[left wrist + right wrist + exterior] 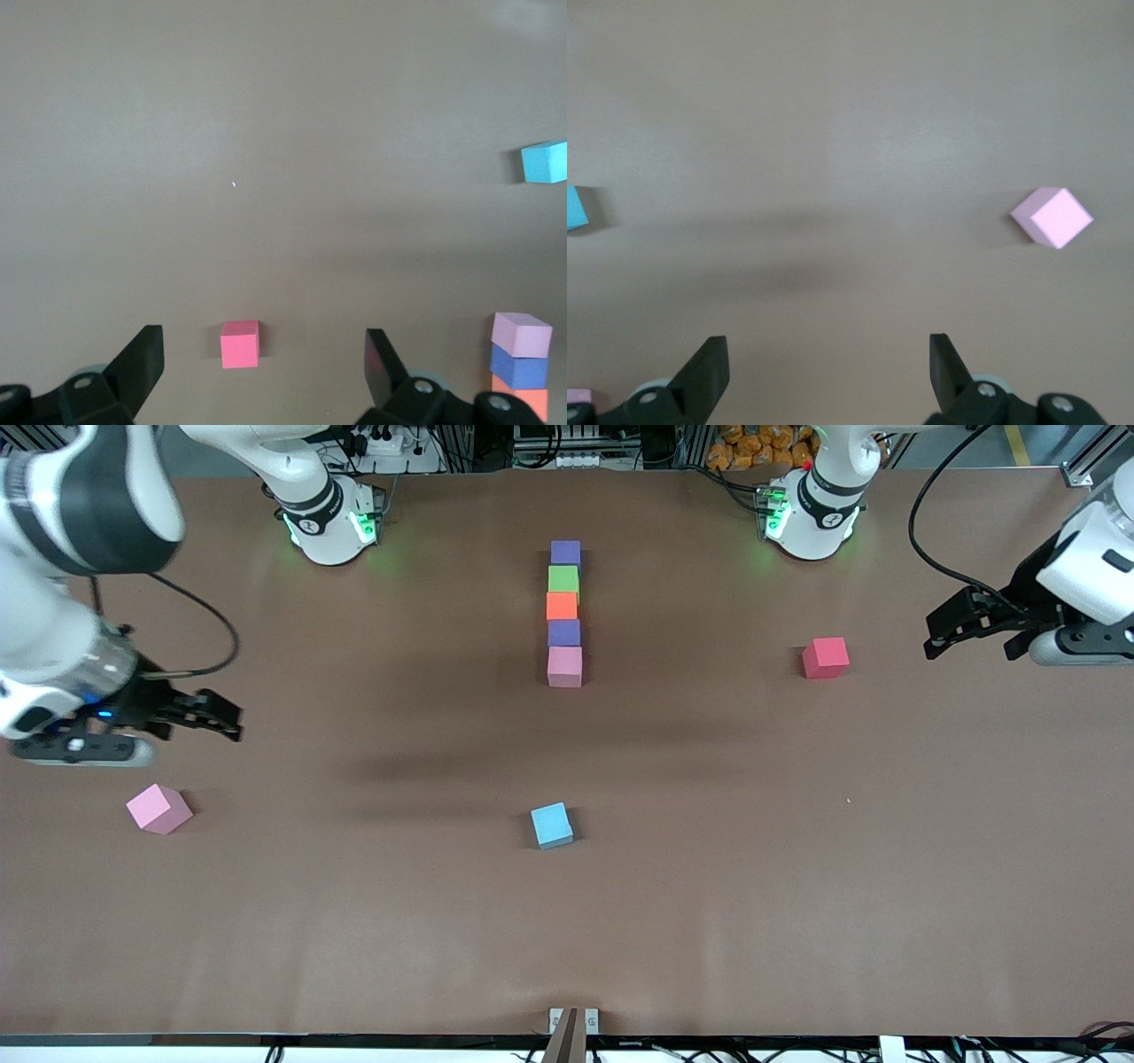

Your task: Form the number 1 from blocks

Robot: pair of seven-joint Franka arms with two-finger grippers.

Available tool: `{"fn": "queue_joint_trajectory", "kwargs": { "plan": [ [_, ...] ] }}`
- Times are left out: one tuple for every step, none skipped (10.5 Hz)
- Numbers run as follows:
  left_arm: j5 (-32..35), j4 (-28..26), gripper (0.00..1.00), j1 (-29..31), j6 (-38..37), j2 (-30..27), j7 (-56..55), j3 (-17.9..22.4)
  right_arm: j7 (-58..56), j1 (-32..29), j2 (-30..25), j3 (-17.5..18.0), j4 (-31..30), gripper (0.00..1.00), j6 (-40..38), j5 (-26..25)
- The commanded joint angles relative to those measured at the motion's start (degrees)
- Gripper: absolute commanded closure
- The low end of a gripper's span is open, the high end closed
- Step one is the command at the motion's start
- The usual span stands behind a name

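Lying nearest the front camera, a light blue cube (552, 825) is sitting alone on the brown table (709, 886), and a loose pink cube (159, 809) is resting about as near, toward the right arm's end, turned at an angle. Hanging high above the table and off to one side of that pink cube, the right hand (232, 722) is spreading its fingers wide and gripping nothing; its wrist view is showing both dark fingers (704, 372) well apart over bare table. Farther from the camera, five blocks are standing in a straight line at mid-table, apparently touching face to face: a pink block (564, 666) nearest, then a purple block (563, 632), an orange block (562, 606), a green block (563, 579) and a second purple block (565, 553) farthest. Sitting about level with the pink block, toward the left arm's end, a red cube (825, 657) is resting apart. Over that end the left hand (932, 638) is hanging, fingers wide and empty.
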Motion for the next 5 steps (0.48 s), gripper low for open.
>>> {"fn": "queue_joint_trajectory", "kwargs": {
  "plan": [
    [-1.2, 2.3, 0.00, 0.7, -2.4, 1.5, 1.3, 0.1, -2.8, -3.6, -0.6, 1.2, 3.5, 0.00, -4.5, -0.6],
    [0.7, 2.3, 0.00, 0.8, -2.6, 1.9, 1.5, 0.1, -2.9, -5.1, -0.6, 1.5, 4.1, 0.00, -4.8, -0.7],
    [2.7, 2.4, 0.00, 0.6, -3.6, 2.7, 3.3, 0.1, -3.0, -5.1, -0.6, 1.4, 4.5, 0.00, -4.9, -1.3],
    [3.7, 2.8, 0.00, 0.6, -4.9, 3.4, 6.9, 0.2, -2.8, -5.0, -0.7, 1.4, 5.1, 0.00, -5.5, -1.4],
    [4.3, 3.2, 0.00, 0.8, -4.9, 3.4, 8.3, 0.3, -2.7, -4.9, -0.7, 1.2, 5.8, 0.00, -6.0, -1.4]
  ]
}}
